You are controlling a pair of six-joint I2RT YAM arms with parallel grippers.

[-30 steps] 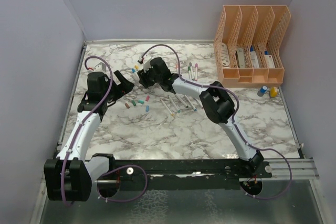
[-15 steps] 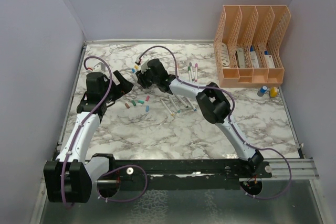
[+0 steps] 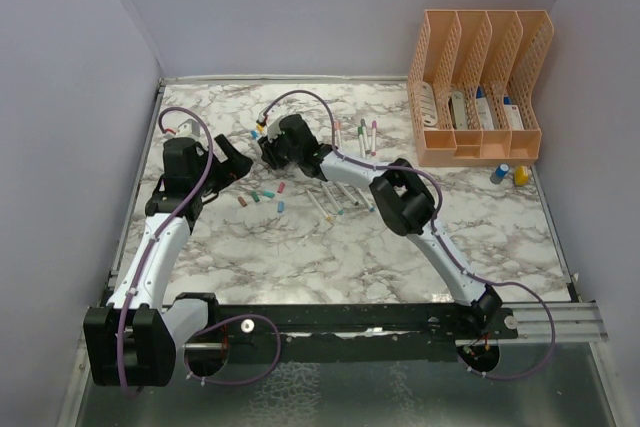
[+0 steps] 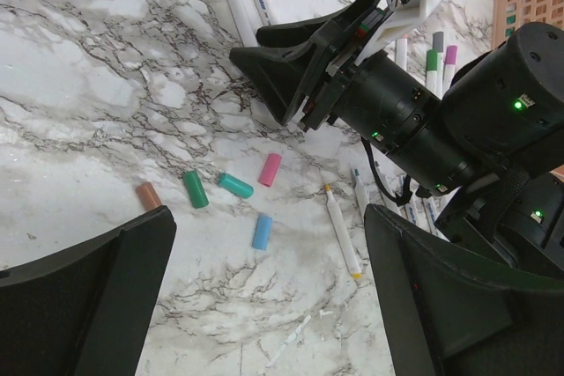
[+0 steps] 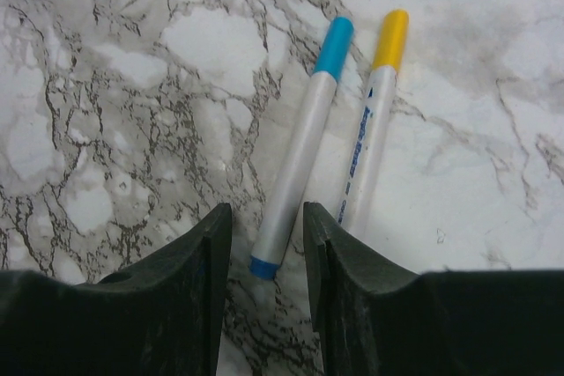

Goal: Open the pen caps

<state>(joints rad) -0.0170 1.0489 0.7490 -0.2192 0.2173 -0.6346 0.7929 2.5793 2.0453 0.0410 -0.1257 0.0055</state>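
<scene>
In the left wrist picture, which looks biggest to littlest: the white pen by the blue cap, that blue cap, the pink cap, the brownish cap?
1. white pen, longest by far.
2. pink cap and blue cap: look alike, not ranked.
3. brownish cap, looks slightly shorter.

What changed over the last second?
The right arm moved down slightly, bringing the right hand over the blue-capped pen. Its jaws narrowed and now straddle the pen's tail end, not yet gripping. Nothing was picked up or released. The left hand stayed open and still, and the loose caps did not move.
</scene>
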